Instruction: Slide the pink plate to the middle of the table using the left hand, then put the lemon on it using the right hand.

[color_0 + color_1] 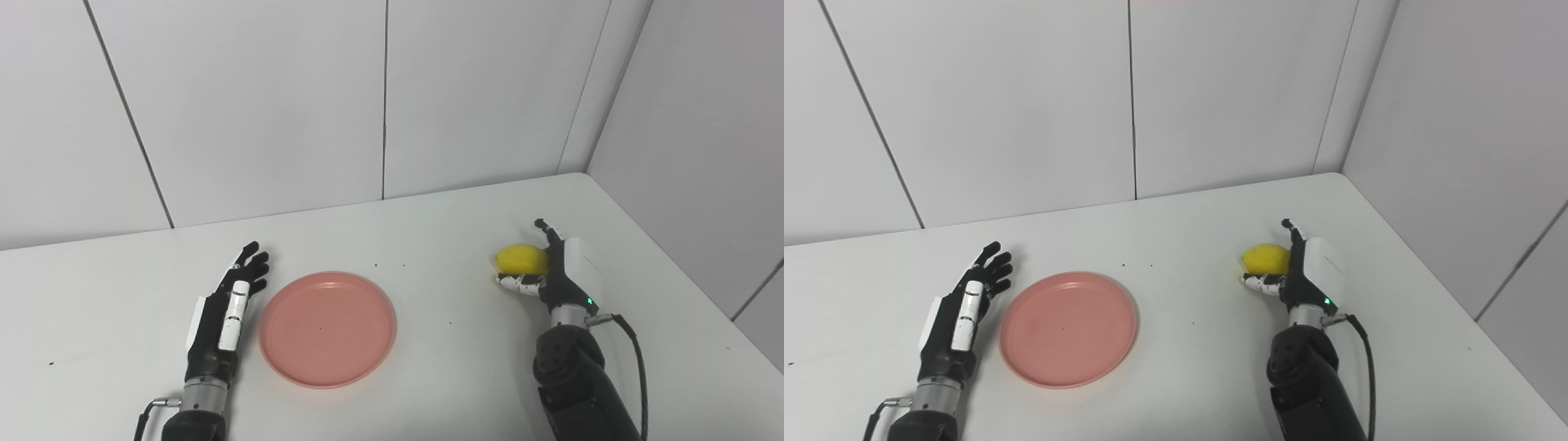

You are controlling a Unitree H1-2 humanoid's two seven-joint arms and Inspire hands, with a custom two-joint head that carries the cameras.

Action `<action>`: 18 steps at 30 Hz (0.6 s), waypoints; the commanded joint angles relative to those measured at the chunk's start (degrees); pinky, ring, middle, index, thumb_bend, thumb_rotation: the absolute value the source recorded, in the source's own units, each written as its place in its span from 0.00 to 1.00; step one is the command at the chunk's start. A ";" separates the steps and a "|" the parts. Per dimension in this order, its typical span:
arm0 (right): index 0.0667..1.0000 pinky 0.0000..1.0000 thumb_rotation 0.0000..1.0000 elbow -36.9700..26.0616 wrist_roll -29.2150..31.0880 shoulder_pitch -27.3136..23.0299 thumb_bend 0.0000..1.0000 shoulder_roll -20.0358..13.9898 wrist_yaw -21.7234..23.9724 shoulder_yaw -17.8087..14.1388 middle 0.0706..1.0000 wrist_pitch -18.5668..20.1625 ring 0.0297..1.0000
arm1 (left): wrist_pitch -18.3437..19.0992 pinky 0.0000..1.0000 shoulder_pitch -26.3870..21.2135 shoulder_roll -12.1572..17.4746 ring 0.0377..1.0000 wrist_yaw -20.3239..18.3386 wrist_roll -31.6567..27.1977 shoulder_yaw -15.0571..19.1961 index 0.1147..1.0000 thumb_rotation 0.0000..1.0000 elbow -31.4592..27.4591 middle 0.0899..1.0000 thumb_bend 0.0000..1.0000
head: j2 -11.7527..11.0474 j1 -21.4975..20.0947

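Just one pink plate (327, 329), one lemon (521, 259).

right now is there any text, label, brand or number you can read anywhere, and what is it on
None: no readable word, number or brand shows in either view.
The pink plate, the lemon, the table and the wall panels are plain.
The right hand shows only a small green light, not a text.

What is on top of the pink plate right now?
Nothing: the pink plate lies bare. The lemon sits off to its right, at the right hand. What lies under the plate is hidden.
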 commanded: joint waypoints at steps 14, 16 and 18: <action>0.45 0.16 0.00 2.65 1.34 -1.90 0.52 0.36 -7.64 1.13 0.44 -5.32 0.38 | -0.91 0.85 1.99 0.53 0.87 -0.04 0.26 0.11 0.85 1.00 0.85 0.86 0.61 | 0.17 0.51; 0.45 0.15 0.00 2.52 1.46 -1.69 0.52 0.47 -8.23 1.21 0.45 -5.57 0.38 | -0.74 0.86 1.97 0.59 0.87 0.10 0.56 0.04 0.86 1.00 0.84 0.87 0.61 | 0.17 0.51; 0.45 0.15 0.00 2.49 1.44 -1.60 0.52 0.49 -8.53 1.34 0.46 -5.61 0.38 | -0.91 0.86 1.93 0.62 0.87 0.15 0.63 0.05 0.86 1.00 1.09 0.87 0.61 | 0.17 0.51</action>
